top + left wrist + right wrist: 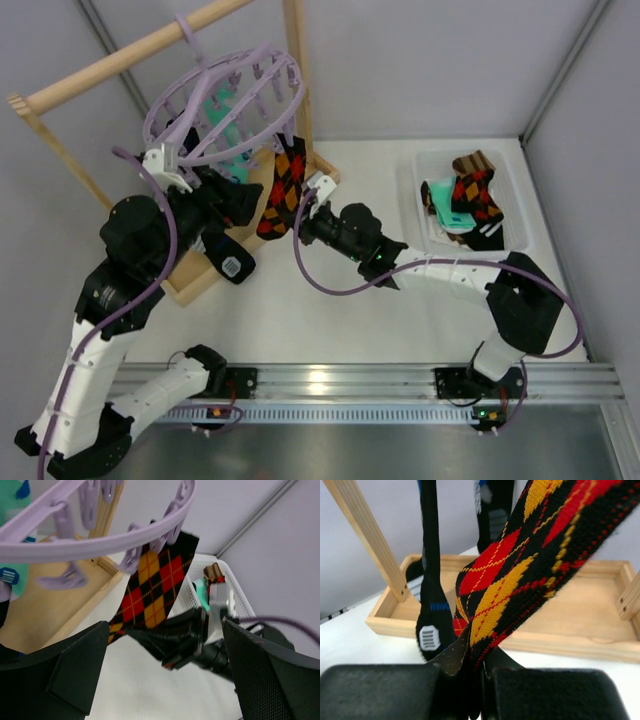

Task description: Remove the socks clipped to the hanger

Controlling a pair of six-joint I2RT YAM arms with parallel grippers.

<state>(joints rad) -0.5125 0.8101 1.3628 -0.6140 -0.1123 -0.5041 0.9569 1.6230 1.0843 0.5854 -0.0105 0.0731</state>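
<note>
The pale-lavender hanger ring (pixel 225 100) hangs from the wooden rod, and its rim crosses the left wrist view (pixel 100 542). A black argyle sock (pixel 283 190) with red and orange diamonds hangs from a clip on the ring's right side; it also shows in the left wrist view (pixel 155 582) and the right wrist view (pixel 520 580). My right gripper (pixel 477 680) is shut on this sock's lower end. My left gripper (pixel 165 680) is open and empty, just left of the sock under the ring. A teal sock (pixel 218 105) and a black sock with white marks (pixel 430 605) still hang.
A wooden frame with a base tray (pixel 205 280) and upright post (pixel 297 70) holds the rod. A white bin (pixel 515 215) at the right holds several socks (pixel 470 195). My two arms are close together under the ring.
</note>
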